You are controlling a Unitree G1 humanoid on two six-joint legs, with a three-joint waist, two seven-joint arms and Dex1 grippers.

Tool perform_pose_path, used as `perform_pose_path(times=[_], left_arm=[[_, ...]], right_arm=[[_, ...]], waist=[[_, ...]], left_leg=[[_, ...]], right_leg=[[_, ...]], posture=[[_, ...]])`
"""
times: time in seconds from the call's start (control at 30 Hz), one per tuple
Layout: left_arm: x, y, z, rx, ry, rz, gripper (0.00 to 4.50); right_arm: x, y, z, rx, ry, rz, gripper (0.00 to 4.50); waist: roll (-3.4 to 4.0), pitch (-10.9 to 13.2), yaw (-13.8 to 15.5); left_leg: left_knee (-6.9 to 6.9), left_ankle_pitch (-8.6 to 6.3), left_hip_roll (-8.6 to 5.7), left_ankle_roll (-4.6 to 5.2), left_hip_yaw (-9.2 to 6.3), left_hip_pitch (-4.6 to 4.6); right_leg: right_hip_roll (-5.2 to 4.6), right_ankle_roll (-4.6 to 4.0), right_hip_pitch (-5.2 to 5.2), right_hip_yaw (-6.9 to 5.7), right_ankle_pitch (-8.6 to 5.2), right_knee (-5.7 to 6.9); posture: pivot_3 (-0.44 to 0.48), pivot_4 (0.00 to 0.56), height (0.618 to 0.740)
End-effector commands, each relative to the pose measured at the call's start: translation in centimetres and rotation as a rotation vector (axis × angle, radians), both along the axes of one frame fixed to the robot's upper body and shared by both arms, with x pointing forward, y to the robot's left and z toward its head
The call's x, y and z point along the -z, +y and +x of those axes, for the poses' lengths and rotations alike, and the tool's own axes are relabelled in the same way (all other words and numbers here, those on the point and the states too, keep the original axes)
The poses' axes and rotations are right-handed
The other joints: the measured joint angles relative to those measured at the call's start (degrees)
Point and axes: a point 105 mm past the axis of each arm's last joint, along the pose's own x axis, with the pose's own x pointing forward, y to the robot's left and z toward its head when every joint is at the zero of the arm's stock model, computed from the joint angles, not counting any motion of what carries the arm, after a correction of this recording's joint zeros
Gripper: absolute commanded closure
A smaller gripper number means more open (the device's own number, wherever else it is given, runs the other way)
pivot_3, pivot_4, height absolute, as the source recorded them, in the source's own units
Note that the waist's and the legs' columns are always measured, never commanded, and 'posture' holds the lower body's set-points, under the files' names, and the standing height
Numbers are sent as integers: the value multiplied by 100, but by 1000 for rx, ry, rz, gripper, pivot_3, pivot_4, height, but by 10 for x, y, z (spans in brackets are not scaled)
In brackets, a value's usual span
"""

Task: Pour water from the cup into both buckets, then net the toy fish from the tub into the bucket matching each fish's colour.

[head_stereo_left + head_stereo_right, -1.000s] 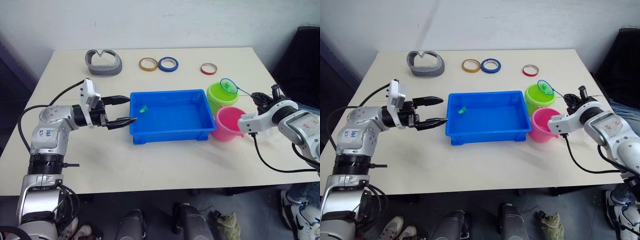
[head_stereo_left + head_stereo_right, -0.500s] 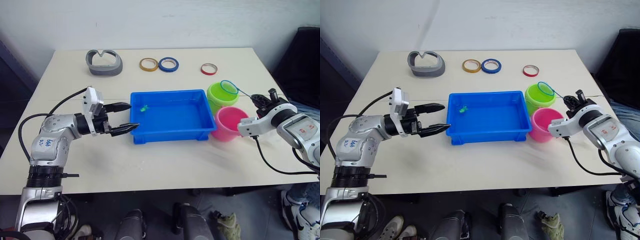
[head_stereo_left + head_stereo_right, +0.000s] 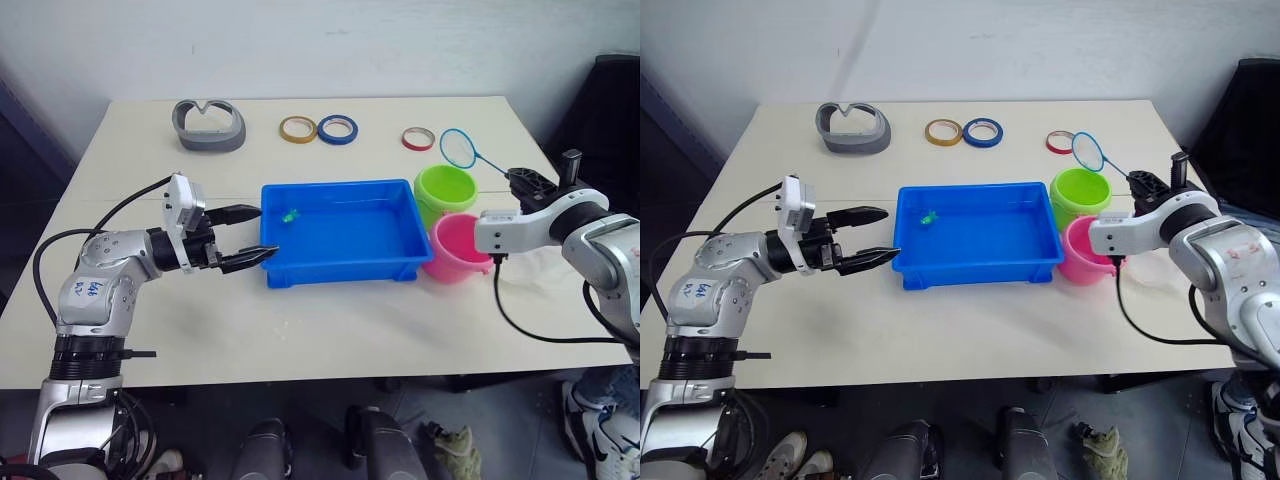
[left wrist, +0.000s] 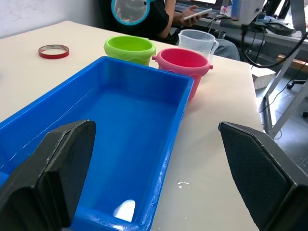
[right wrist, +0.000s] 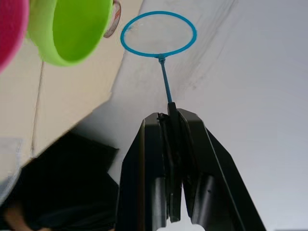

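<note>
L gripper (image 3: 252, 232) jaws apart, idle at tub (image 3: 340, 262) near-left corner w/ one green fish (image 3: 288, 216) inside; R gripper (image 5: 169, 126) clamped on net (image 3: 459, 148) handle, hoop raised past green bucket (image 3: 445, 188) toward table's far-right edge, prob. repositioning to scoop.

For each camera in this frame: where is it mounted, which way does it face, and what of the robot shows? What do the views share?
Left eye view: on the head, looking down over the table; both arms show, the right hand holding the net.
Right eye view: the other head eye, same scene.
Left wrist view: along the open left hand over the tub; its two fingers show.
Right wrist view: along the right hand's shut fingers up the net's stick.
Shared: green bucket, pink bucket and net.
</note>
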Motion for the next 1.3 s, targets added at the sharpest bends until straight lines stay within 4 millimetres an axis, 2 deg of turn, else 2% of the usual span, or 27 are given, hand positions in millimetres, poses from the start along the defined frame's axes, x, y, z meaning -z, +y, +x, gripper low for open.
perform_pose_path(times=[0.03,0.23,0.37,0.67,0.87,1.3], left_arm=[[-13,1,-3,10,-45,-17,31],[-15,0,-3,13,-48,-16,31],[-13,2,-5,7,-41,-10,31],[-1,15,-16,-80,-30,13,31],[0,27,-21,-139,-30,11,31],[-2,40,-26,-208,-46,30,31]], right_arm=[[-18,17,-15,-55,34,204,4500],[-5,53,-34,-182,239,489,4500],[4,71,-41,-227,340,606,4500],[38,96,-23,-172,462,710,4500],[50,112,-10,-139,485,774,4500],[79,131,19,-31,560,946,4500]], waist=[[0,0,1],[0,0,5],[0,0,5],[0,0,-25],[0,0,-15],[-1,0,-58]], left_leg=[[2,0,0,0,0,0],[17,-4,0,6,-9,-1],[24,-6,-2,9,-12,-3],[28,-10,2,4,-14,-2],[29,-10,0,3,-21,-4],[23,-14,1,-1,-28,-5]], right_leg=[[0,0,0,0,0,2],[-5,-1,0,-4,-1,22],[-8,-1,1,-5,-1,24],[-9,-9,-3,23,-5,31],[-14,-10,-2,32,-6,30],[-14,-14,-3,31,-8,27]], posture=[[0,150,713],[0,150,713],[0,150,713],[0,150,713],[0,150,713],[0,150,713]])
